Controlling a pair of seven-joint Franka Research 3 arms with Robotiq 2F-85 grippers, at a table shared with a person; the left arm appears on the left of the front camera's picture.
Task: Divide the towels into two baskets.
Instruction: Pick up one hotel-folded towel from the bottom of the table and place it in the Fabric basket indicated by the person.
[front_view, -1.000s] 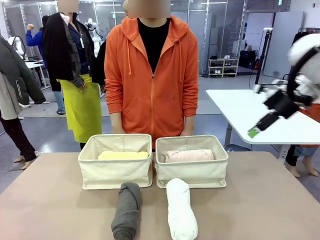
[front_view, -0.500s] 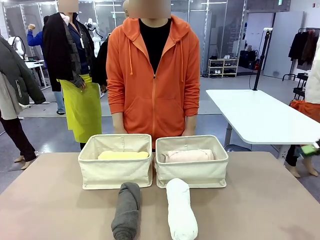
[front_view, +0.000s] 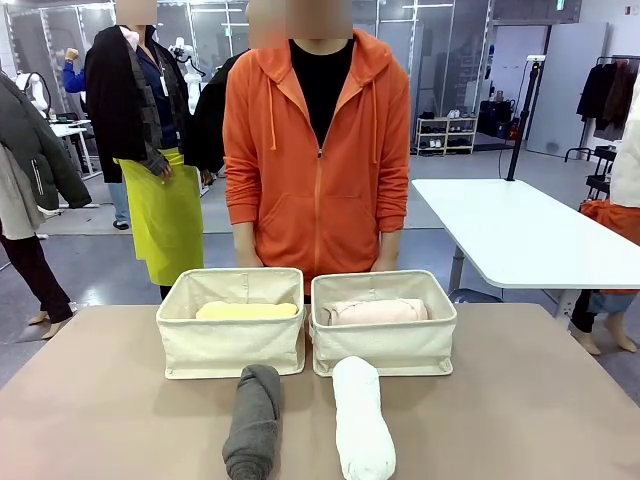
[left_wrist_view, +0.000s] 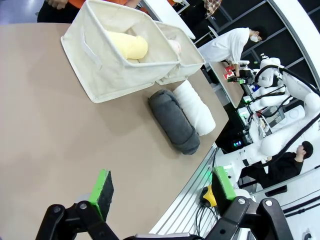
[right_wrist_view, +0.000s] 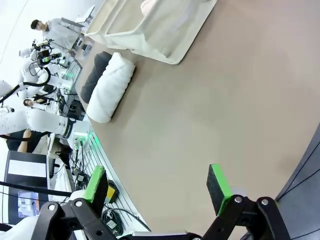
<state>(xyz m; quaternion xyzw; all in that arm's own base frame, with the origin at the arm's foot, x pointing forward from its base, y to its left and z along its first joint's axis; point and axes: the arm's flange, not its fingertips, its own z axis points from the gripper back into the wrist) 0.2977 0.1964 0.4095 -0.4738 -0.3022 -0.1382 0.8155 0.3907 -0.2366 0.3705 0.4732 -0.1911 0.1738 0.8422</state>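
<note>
Work looks half done: the left basket (front_view: 230, 350) holds the yellow towel (front_view: 246, 311), the right basket (front_view: 385, 350) the pink towel (front_view: 375, 311). In the lower centre, the grey towel (front_view: 252, 420) and white towel (front_view: 362, 420) lie on the table (front_view: 100, 400), not yet sorted. The left gripper (left_wrist_view: 162, 187) and right gripper (right_wrist_view: 156, 184) are empty, jaws apart.

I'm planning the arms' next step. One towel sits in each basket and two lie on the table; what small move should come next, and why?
Probably bring the left gripper, open and empty, down toward the dark grey towel: it lies on the table before the left basket, which holds only the yellow towel. The white towel lies before the right basket, which holds the pink towel.
</note>
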